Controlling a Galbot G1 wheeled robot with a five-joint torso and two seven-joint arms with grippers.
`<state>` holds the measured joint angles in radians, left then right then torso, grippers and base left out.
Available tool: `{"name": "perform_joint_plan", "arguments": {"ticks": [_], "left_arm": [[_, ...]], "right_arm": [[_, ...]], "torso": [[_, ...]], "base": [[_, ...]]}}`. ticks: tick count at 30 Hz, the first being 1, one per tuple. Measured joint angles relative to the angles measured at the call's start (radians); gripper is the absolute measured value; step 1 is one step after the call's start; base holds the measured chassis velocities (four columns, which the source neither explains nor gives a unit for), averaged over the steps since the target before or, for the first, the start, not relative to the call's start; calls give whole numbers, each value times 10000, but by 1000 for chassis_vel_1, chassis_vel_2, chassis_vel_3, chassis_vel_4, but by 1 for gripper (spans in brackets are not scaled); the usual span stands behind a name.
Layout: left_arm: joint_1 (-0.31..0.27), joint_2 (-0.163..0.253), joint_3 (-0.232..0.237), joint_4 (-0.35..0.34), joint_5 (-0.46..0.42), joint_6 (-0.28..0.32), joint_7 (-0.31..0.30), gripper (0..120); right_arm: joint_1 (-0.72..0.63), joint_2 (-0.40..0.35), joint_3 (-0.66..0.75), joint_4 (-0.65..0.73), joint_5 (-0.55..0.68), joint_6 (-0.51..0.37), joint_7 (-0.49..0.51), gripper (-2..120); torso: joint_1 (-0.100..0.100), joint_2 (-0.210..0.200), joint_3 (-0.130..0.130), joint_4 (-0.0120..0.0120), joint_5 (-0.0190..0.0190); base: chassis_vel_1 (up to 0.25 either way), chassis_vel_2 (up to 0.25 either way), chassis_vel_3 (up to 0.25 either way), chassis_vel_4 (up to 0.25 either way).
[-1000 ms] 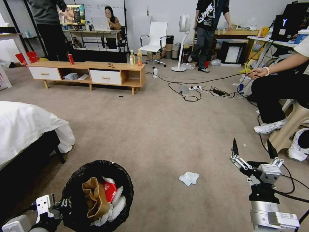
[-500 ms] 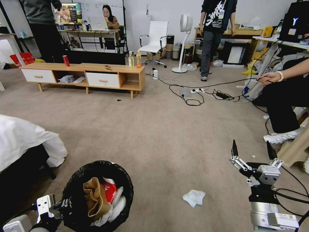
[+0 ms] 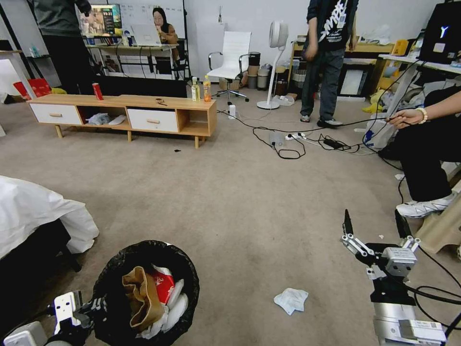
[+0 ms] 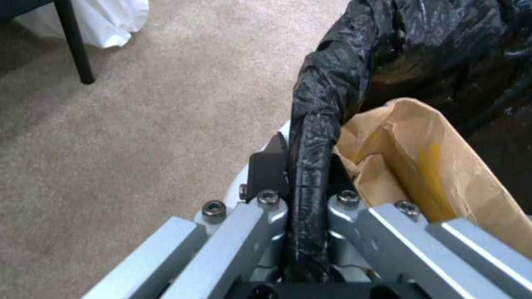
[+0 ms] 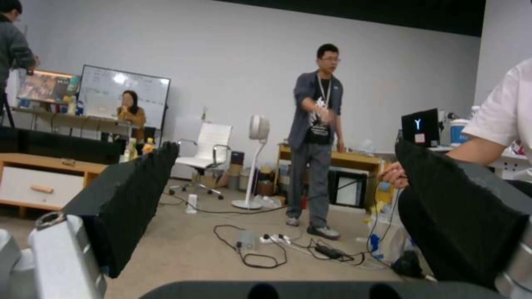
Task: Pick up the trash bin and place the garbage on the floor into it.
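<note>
The trash bin (image 3: pixel 115 269), lined with a crinkled black bag, hangs at the lower left of the head view. My left gripper (image 3: pixel 96 307) is shut on its rim (image 4: pixel 313 141); the left wrist view shows the fingers clamped on either side of the bag-covered edge. Inside lie garbage pieces: a crumpled brown paper bag (image 3: pixel 139 298), a red packet (image 3: pixel 164 284) and white tissues (image 3: pixel 174 307). One crumpled white tissue (image 3: pixel 291 300) lies on the carpet, left of and below my right gripper (image 3: pixel 375 225). That gripper is open and empty, fingers pointing up and away.
A bed with a white sheet (image 3: pixel 33 214) stands close on the left. A seated person's legs and a stool (image 3: pixel 439 226) are near on the right. Cables and a power strip (image 3: pixel 297 139) lie ahead, left of them a low wooden cabinet (image 3: pixel 129 113).
The whole head view has shifted, so the camera moved; the tissue on the carpet now sits lower and closer to my right gripper. Both grippers keep their poses.
</note>
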<state>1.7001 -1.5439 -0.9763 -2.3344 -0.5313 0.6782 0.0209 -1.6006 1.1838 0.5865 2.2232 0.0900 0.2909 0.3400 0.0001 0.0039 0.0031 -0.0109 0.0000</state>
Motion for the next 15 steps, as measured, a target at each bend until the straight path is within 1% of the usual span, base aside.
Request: {"name": "perform_joint_plan", "arguments": {"ticks": [6,8,9,10,11,12,13,14,15], "left_arm": [[5,-7,8,-1,23,-5,4,3],[-5,12,7,12,26,-8,7,3],[-22,27,-1,42,29,-9,9,3],[-22,27,-1,42,29,-9,9,3],[-34,29,-4,68,37,-10,9,3],[-49,25,-7,101,54,-13,9,3],[-49,25,-7,101,54,-13,9,3],[-67,13,-6,144,90,-23,13,3],[-84,-7,-2,179,122,-31,18,3]], "right_arm": [[78,-196,33,-44,70,-52,5,100],[182,-627,0,-84,348,-522,128,100],[280,-964,-126,-88,640,-1053,329,100],[280,-964,-126,-88,640,-1053,329,100],[415,-1294,-304,-88,1069,-1579,518,100],[596,-1705,-551,-48,1820,-2415,748,100],[596,-1705,-551,-48,1820,-2415,748,100],[833,-2052,-865,70,2807,-3410,1089,100],[1098,-2294,-1138,168,3689,-4200,1468,100]], "torso": [[0,0,0,0,0],[0,0,0,0,1],[0,0,1,1,0],[0,0,1,1,0],[0,0,0,-2,0],[0,0,1,3,0],[0,0,1,3,0],[0,1,1,0,0],[0,2,2,1,0]], "base": [[0,0,0,0],[0,0,0,0],[0,0,0,0],[0,0,0,0],[0,0,0,0],[0,0,0,0],[0,0,0,0],[0,0,0,0],[0,0,0,0]]}}
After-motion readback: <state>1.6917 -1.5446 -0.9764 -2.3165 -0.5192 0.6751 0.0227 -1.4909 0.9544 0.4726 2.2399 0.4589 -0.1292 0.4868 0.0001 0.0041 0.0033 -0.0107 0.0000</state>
